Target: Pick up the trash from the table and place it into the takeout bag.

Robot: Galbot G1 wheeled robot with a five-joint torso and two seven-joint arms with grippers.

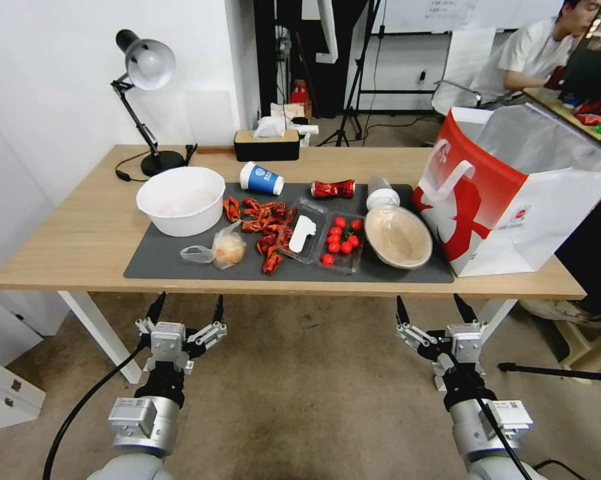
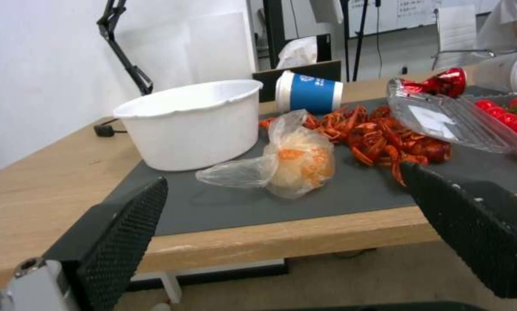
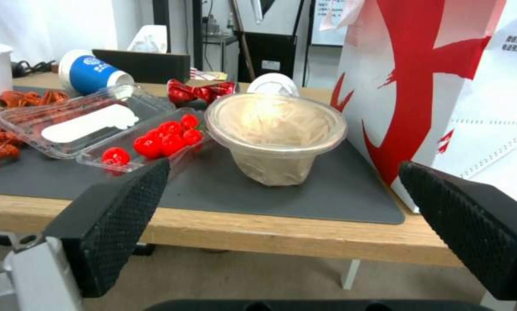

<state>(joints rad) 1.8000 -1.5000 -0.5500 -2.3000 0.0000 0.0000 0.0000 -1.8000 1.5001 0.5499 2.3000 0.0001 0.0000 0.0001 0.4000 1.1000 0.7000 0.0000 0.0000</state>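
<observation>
Nothing bagged yet, by look of it. Trash strewn across dark mat, centre of head view: plastic bag with orange lump [image 1: 224,250] lower left of mat, brown paper bowl [image 1: 397,236] right, just beside takeout bag [image 1: 513,193] at frame right. Blue-and-white paper cup [image 1: 261,179] and crushed red can [image 1: 333,189] along mat's far edge, on their sides. Left tool [image 1: 186,311] and right tool [image 1: 431,309], both spread wide and empty, hang higher than tabletop [image 1: 67,247], just off near edge. Advice: right tool takes bowl first; pinch rim, lift clear, drop into bag mouth.

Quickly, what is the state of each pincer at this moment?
Left pincer: open, holding nothing, in front of the table edge.
Right pincer: open, holding nothing, also in front of the table edge.
</observation>
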